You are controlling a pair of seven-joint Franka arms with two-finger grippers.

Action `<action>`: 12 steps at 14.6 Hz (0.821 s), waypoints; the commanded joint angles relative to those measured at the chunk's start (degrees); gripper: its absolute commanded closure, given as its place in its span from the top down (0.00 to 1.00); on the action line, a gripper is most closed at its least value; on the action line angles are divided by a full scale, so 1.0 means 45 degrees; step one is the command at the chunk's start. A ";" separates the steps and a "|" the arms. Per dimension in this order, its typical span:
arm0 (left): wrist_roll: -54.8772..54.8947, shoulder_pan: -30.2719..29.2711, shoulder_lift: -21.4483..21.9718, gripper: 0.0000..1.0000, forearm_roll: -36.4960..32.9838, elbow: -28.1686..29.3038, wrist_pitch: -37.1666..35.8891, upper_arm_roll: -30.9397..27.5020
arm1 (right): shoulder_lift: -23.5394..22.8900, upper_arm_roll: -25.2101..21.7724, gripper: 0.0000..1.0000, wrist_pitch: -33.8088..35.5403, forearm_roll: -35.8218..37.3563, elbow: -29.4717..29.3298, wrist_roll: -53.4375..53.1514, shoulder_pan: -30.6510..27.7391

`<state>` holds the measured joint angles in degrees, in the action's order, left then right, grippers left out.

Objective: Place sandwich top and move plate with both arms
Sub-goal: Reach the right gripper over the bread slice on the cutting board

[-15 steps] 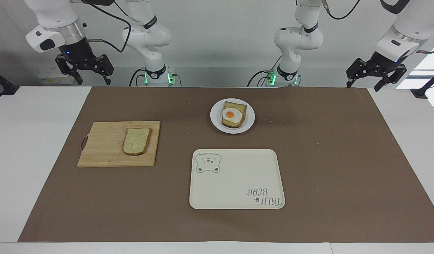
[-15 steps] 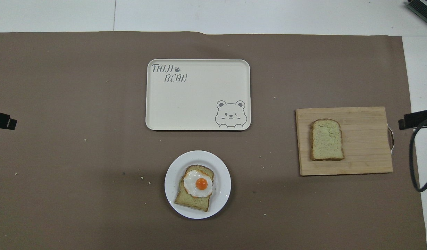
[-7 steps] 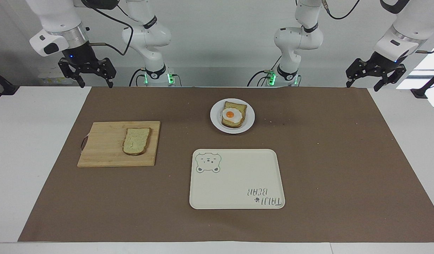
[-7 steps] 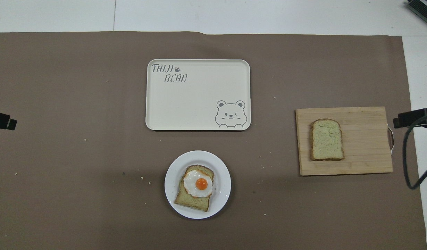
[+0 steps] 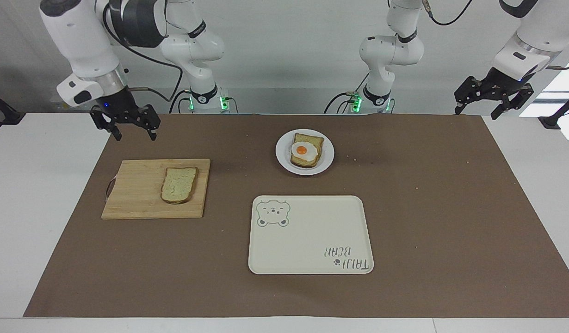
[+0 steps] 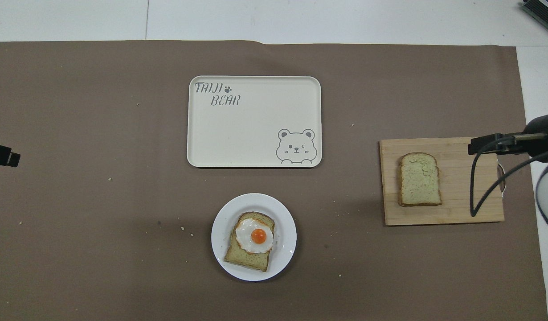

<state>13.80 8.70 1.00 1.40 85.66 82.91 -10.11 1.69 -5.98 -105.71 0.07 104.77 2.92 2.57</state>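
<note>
Sandwich top (image 5: pixel 178 185) flat on cutting board (image 5: pixel 136 203), toward right arm's end from plate (image 5: pixel 326 159); plate holds egg toast (image 5: pixel 306 150), tray (image 5: pixel 312 236) farther from robots; facing view shows grippers: right gripper (image 5: pixel 133 135) high over cutting board, fingers wide, empty; left gripper (image 5: pixel 476 113) waits at left arm's end, fingers wide, empty.

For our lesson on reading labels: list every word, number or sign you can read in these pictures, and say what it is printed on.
"TAIJI BEAR", with a small paw print after "TAIJI": printed on the cream rectangular tray, in the corner diagonally across from its bear drawing.
No other text shows on the wooden cutting board, the round white plate or the brown mat.
</note>
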 commanded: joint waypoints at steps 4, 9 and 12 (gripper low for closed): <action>-0.0118 0.0001 0.0304 1.00 -0.0117 0.0281 -0.0006 -0.0020 | -0.1644 0.0021 1.00 -0.1644 -0.1579 0.0349 0.0424 -0.0902; -0.0118 0.0001 0.0304 1.00 -0.0117 0.0281 -0.0006 -0.0020 | -0.1529 0.0022 1.00 -0.1958 -0.1908 0.1110 0.0601 -0.0903; -0.0118 0.0001 0.0304 1.00 -0.0117 0.0281 -0.0006 -0.0020 | -0.1528 0.0021 1.00 -0.1977 -0.2282 0.1345 0.0679 -0.1059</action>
<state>13.80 8.67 1.01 1.40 85.66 82.91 -10.20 -6.56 -6.29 -113.51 -8.18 108.55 3.71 -0.99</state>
